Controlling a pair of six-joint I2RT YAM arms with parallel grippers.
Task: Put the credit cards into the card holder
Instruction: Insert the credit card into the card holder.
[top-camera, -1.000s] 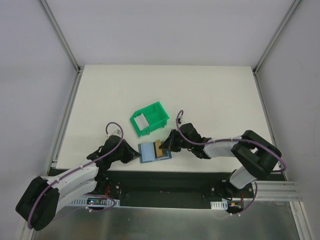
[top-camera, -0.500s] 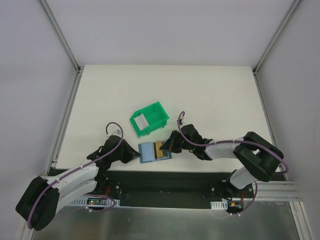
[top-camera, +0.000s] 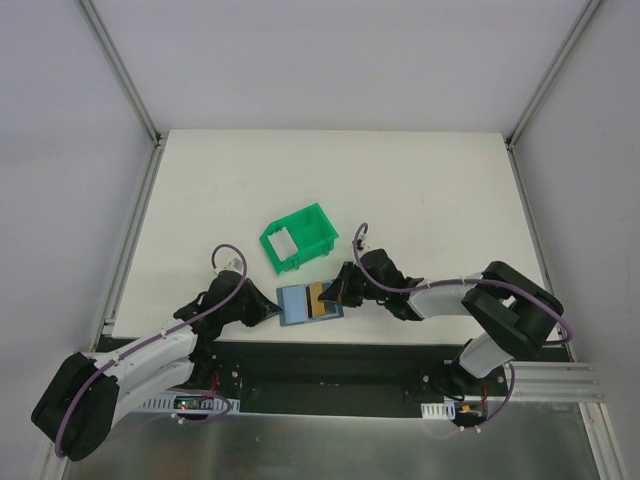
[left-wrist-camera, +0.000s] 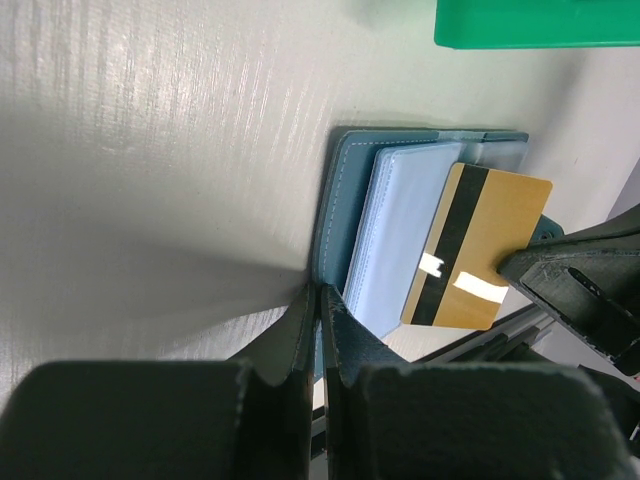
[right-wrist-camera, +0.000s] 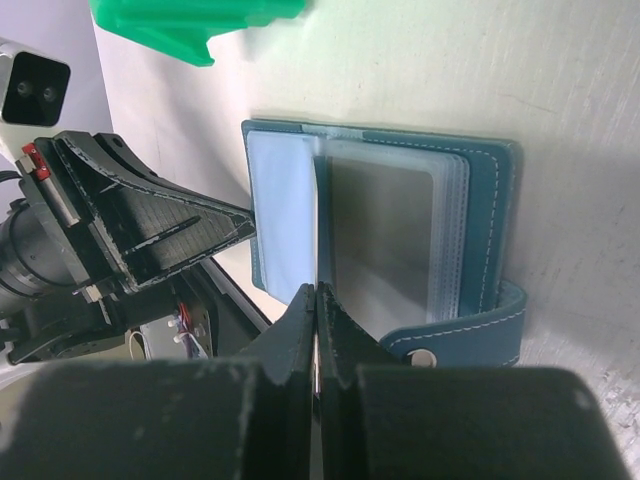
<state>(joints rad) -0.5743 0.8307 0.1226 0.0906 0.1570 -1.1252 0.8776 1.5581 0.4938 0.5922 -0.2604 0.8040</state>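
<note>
The teal-blue card holder (top-camera: 300, 304) lies open near the table's front edge, with its pale blue pockets facing up (left-wrist-camera: 395, 235). My left gripper (top-camera: 272, 309) is shut on the holder's left cover edge (left-wrist-camera: 320, 292). My right gripper (top-camera: 336, 291) is shut on the tan-gold card (top-camera: 317, 295). It holds the card, black stripe showing (left-wrist-camera: 480, 250), over the holder's right half. In the right wrist view the card shows edge-on (right-wrist-camera: 316, 220) above the clear sleeves (right-wrist-camera: 400, 235). A pale card (top-camera: 281, 242) lies in the green bin. The dark card is out of view.
The green plastic bin (top-camera: 310, 228) stands just behind the holder, and it also shows in the left wrist view (left-wrist-camera: 540, 25). The holder's snap tab (right-wrist-camera: 450, 335) sticks out on its right side. The table's front edge and a black rail run right below the holder.
Almost nothing has changed. The right gripper with the tan-gold card has shifted only slightly over the holder. The left arm has not moved.
</note>
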